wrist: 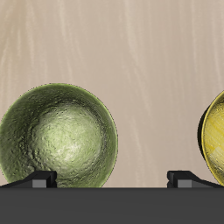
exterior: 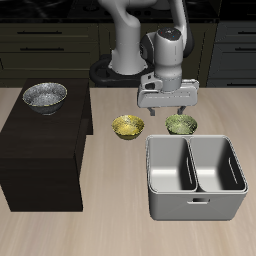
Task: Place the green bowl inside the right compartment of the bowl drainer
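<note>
The end effector (exterior: pixel 181 107) is held spread and empty above the surface (exterior: pixel 110 225). The green bowl (exterior: pixel 181 124) is seen just below it, at the bowl drainer's (exterior: pixel 196 201) back rim.

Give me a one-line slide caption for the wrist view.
Wrist camera looking down on the green bowl and the edge of the yellow bowl on the wooden table.

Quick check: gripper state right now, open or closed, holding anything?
Gripper: open, holding nothing; it hangs above the green bowl, which sits on the table.
</note>
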{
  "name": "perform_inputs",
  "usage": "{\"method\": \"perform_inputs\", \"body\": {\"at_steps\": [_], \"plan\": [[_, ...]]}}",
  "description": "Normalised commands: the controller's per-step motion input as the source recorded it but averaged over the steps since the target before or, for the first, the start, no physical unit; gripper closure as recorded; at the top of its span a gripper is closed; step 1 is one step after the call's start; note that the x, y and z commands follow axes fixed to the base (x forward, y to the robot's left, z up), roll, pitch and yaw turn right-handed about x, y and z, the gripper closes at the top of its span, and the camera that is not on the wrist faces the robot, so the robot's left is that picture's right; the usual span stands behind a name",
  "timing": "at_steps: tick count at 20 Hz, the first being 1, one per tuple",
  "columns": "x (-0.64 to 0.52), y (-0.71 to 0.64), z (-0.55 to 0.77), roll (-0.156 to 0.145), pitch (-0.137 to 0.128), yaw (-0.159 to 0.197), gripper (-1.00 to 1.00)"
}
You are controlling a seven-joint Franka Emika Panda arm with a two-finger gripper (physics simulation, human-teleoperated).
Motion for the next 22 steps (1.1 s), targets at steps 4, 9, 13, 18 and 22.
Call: {"method": "perform_inputs", "body": {"at_steps": [4,9,13,18,22], "plan": [[0.00,0.02,-0.20,0.005,0.021,0.000,-1.00],[0.00,0.04,-0.17,0.018,0.012,0.021,-1.00],[-0.03,0.10,-0.15,0.072,0.001,0.028,-1.00],[0.02,0.03,-0.06,0.024,0.017,-0.004,1.00],[0.03,-0.04,-0.03,0.003,0.014,-0.003,1.00]]}}
